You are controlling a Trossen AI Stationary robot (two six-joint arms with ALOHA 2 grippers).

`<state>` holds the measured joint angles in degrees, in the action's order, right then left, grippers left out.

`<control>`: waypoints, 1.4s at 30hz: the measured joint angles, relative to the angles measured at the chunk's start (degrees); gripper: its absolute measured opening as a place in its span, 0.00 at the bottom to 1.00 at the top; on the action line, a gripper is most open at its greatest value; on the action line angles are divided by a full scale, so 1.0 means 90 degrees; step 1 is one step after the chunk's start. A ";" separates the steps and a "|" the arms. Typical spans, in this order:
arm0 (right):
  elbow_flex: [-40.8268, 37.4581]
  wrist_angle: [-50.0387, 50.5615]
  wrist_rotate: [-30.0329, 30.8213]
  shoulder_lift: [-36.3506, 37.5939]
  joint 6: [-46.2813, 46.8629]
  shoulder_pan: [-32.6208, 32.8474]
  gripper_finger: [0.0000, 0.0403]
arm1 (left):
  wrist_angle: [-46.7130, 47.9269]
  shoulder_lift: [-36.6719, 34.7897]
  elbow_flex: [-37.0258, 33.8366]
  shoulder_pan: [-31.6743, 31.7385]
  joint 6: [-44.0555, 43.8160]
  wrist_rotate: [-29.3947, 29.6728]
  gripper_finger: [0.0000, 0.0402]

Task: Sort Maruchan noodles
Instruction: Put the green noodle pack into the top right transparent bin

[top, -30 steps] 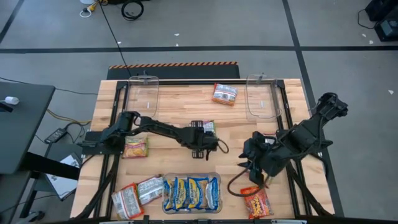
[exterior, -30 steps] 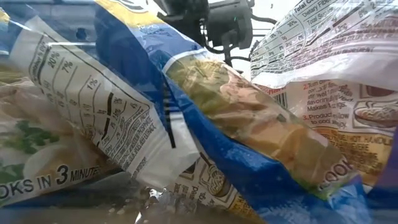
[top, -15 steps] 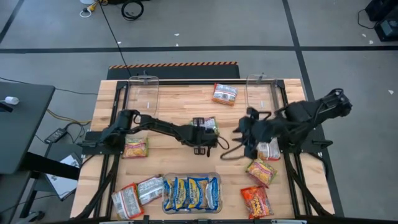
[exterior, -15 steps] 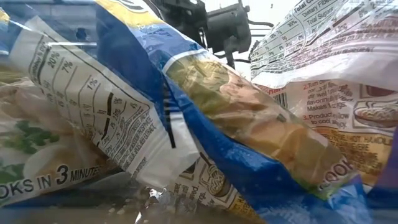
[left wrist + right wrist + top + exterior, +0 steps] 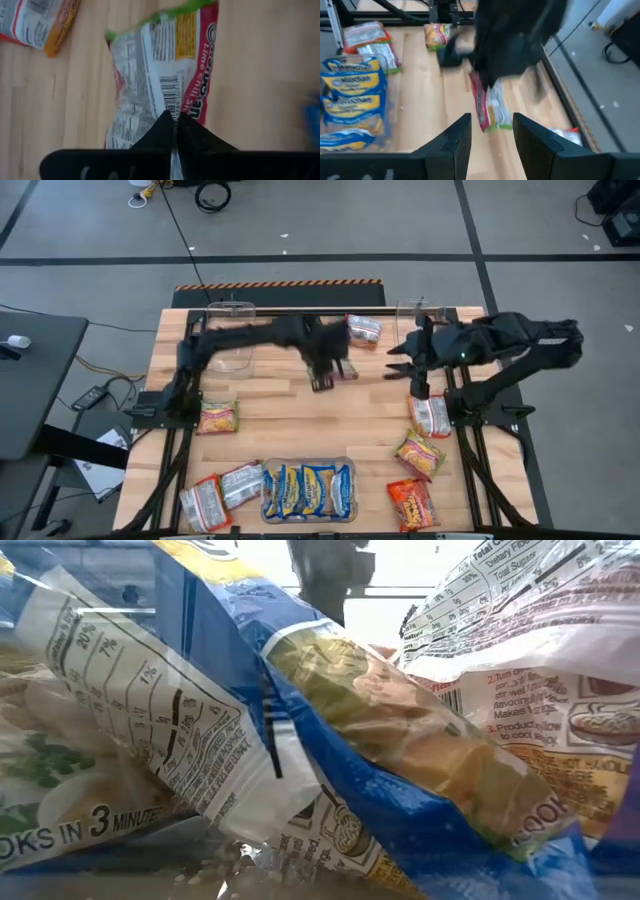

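Counted from above: four blue-and-yellow crinkly ramen packets (image 5: 308, 490) in one clear plastic bin (image 5: 266, 468) at the table's near edge; seven other packets visible loose on the table.

Left gripper (image 5: 326, 370): jaws pressed together, pinching one green-and-pink lime-chili ramen packet (image 5: 160, 80) by its end, above the table's middle.

Right gripper (image 5: 400, 365): jaws spread partway, empty, near a second clear bin (image 5: 412, 310).
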<state>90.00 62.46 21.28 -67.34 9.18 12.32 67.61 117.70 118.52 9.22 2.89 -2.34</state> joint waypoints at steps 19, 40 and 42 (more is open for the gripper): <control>-0.0029 -0.2296 -0.1231 -0.0959 -0.2152 -0.1803 0.42 | 0.1797 -0.2176 0.0452 0.2885 0.1698 -0.5046 0.04; -0.0029 -0.8833 -0.3465 -0.2194 -0.2055 -0.2038 0.81 | -0.2991 -0.3265 0.0459 0.2581 0.0645 -0.7186 0.04; -0.0029 -0.9081 -0.3731 -0.2194 -0.1934 -0.2003 0.80 | -0.3064 -0.3188 0.0459 0.2467 0.0642 -0.6923 0.04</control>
<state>89.73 -19.27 -12.30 -87.09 -8.23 -5.70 40.03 89.01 122.65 31.42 8.67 -64.65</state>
